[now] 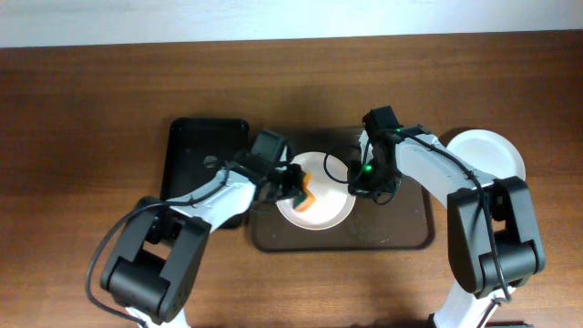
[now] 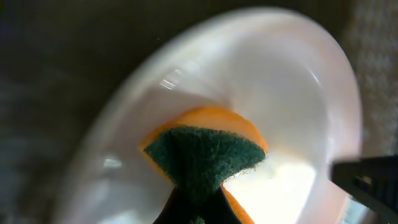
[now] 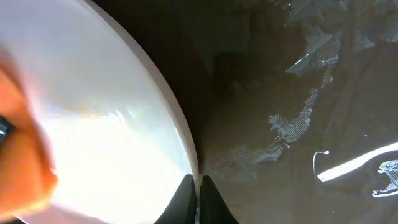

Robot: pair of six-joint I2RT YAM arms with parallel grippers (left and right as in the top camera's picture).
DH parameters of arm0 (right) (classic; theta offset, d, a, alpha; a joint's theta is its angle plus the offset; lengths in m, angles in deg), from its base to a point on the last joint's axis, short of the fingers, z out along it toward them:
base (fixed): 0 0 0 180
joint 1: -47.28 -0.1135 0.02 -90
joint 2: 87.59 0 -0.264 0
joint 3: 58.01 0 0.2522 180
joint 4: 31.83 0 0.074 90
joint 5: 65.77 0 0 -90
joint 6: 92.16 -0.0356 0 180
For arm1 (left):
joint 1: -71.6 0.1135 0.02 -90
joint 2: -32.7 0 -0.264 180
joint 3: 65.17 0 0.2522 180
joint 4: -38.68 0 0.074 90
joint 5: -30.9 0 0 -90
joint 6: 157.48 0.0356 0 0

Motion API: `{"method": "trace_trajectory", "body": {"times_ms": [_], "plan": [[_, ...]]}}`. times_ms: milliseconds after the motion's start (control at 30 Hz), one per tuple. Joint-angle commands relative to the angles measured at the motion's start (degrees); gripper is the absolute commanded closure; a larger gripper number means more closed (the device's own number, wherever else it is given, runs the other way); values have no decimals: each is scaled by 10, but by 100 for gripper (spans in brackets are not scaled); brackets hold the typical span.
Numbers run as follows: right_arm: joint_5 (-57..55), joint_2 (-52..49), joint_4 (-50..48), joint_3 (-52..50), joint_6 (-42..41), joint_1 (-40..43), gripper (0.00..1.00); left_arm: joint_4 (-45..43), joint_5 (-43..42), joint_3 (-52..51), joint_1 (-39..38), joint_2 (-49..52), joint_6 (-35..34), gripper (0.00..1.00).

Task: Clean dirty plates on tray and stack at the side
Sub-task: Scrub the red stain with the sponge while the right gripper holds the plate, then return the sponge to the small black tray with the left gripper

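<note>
While my left claw (image 2: pixel 194 208) pinches the sponge (image 2: pixel 205 155) onto the plate (image 2: pixel 298 93), my right claw (image 3: pixel 198 196) nips that plate's rim over the tray (image 3: pixel 280 74); scrubbing seems unfinished. Farther right on the worktop (image 1: pixel 91 91), a second plate (image 1: pixel 487 153) sits already set aside.

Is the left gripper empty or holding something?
Holding: the left gripper is shut on the sponge, which touches the white plate.
</note>
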Motion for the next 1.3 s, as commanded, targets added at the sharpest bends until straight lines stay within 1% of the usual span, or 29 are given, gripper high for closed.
{"method": "trace_trajectory", "body": {"times_ms": [0, 200, 267, 300, 367, 467, 600, 733, 800, 867, 1167, 1233, 1267], "plan": [[-6, 17, 0, 0, 4, 0, 96, 5, 58, -9, 14, -50, 103, 100], [-5, 17, 0, 0, 4, 0, 96, 31, 60, -9, 14, -151, 155, 100], [-5, 17, 0, 0, 4, 0, 96, 53, 97, -9, 14, -177, 157, 100], [-5, 17, 0, 0, 4, 0, 96, 66, 129, -9, 16, -187, 158, 100], [-5, 17, 0, 0, 4, 0, 96, 85, 171, -9, 24, -200, 183, 100], [-5, 17, 0, 0, 4, 0, 96, 103, 205, -9, 50, -207, 205, 100], [-5, 17, 0, 0, 4, 0, 96, 113, 218, -9, 109, -206, 217, 100], [-6, 17, 0, 0, 4, 0, 96, 113, 217, -9, 159, -198, 281, 100], [-6, 17, 0, 0, 4, 0, 96, 115, 217, -9, 167, -185, 307, 100], [-5, 17, 0, 0, 4, 0, 96, 118, 217, -10, 169, -166, 314, 100], [-6, 17, 2, 0, 4, 0, 96, 118, 229, -10, 169, -65, 316, 100], [-5, 17, 2, 0, 4, 0, 96, 111, 235, -10, 169, -63, 316, 73], [-5, 17, 2, 0, 4, 0, 96, 105, 235, -10, 169, -63, 316, 57]]}}
